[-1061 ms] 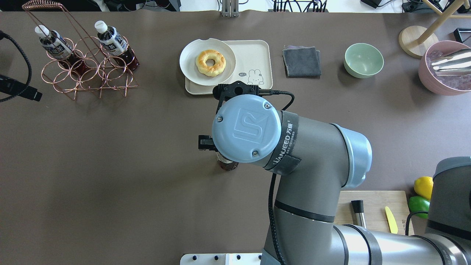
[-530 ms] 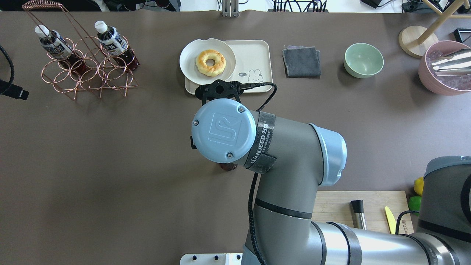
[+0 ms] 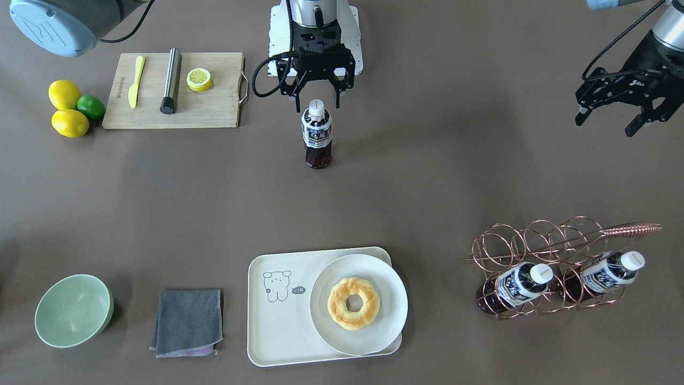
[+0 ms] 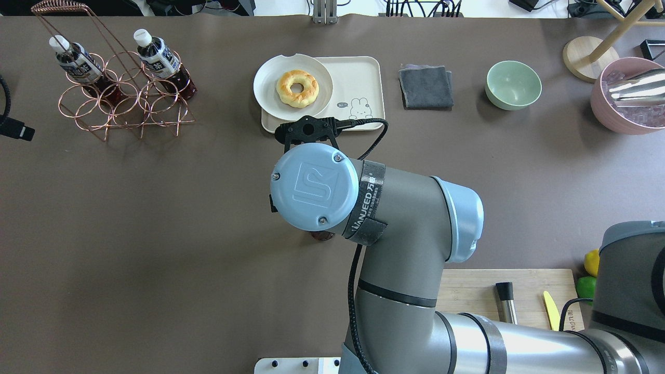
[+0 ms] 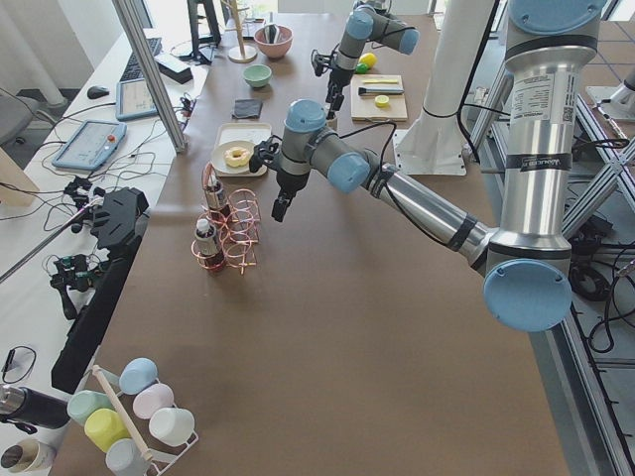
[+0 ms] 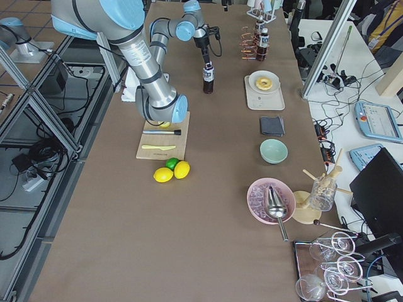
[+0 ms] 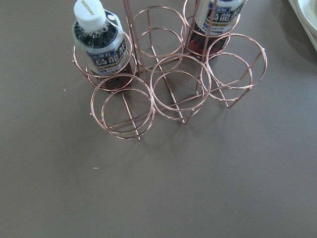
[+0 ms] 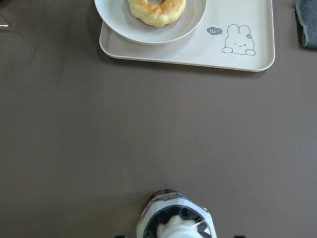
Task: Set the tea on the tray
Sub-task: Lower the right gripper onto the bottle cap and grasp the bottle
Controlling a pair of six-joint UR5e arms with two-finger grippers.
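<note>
One tea bottle (image 3: pixel 317 136) stands upright on the bare table, apart from the tray (image 3: pixel 267 321). In the overhead view only its base (image 4: pixel 323 236) shows under the right wrist. My right gripper (image 3: pixel 317 106) is open, a finger on either side of the white cap, at cap height. In the right wrist view the cap (image 8: pixel 173 225) is at the bottom centre and the cream tray (image 8: pixel 198 49) lies ahead. My left gripper (image 3: pixel 606 122) is open and empty, raised near the bottle rack.
A round plate with a donut (image 3: pixel 358 305) fills half the tray. A copper wire rack (image 3: pixel 556 267) holds two more tea bottles (image 7: pixel 101 49). A grey cloth (image 3: pixel 187 321), a green bowl (image 3: pixel 72 310) and a cutting board (image 3: pixel 214 107) are also on the table.
My right wrist has shifted to the left over the bottle in the overhead view. The bottle stays in about the same spot. The left arm has drawn back toward the left edge.
</note>
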